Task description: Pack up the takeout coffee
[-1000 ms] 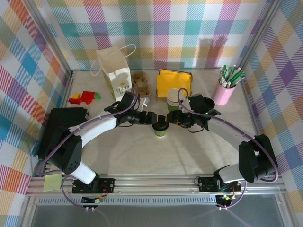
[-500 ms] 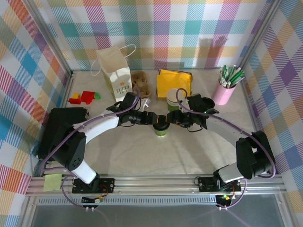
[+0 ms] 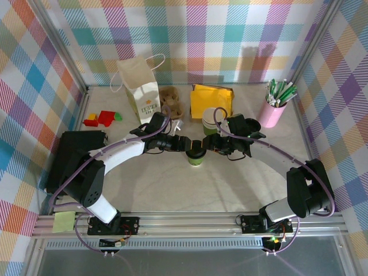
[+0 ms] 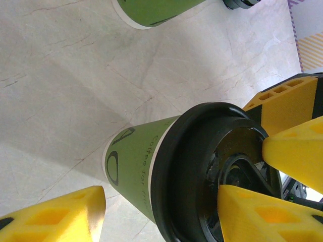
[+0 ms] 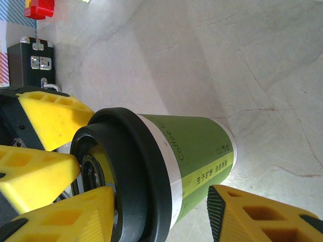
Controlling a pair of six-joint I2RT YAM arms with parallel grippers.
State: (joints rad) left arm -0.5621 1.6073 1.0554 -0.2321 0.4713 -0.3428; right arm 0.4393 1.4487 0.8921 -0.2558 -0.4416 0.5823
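Observation:
The takeout coffee (image 3: 195,156), a green-banded paper cup with a black lid, stands upright mid-table. My left gripper (image 3: 185,145) reaches it from the left and my right gripper (image 3: 208,146) from the right, both at lid height. In the left wrist view the cup (image 4: 136,166) lies between the left gripper's (image 4: 159,196) yellow fingers: one finger is over the lid, the other stands clear of the cup wall. In the right wrist view the right gripper (image 5: 160,194) straddles the cup (image 5: 197,146), with one finger at the lid and a gap at the other. Both are open.
Along the back stand a paper bag (image 3: 140,89), a brown cardboard cup carrier (image 3: 172,99) and a yellow packet (image 3: 211,99). A stack of lidless cups (image 3: 211,119) is just behind the right gripper. A pink cup of sticks (image 3: 272,112) is at right; red blocks (image 3: 102,118) and a black case (image 3: 72,155) at left.
Both grippers have moved in closer to the cup's lid, and their jaws have narrowed. The cup has not moved.

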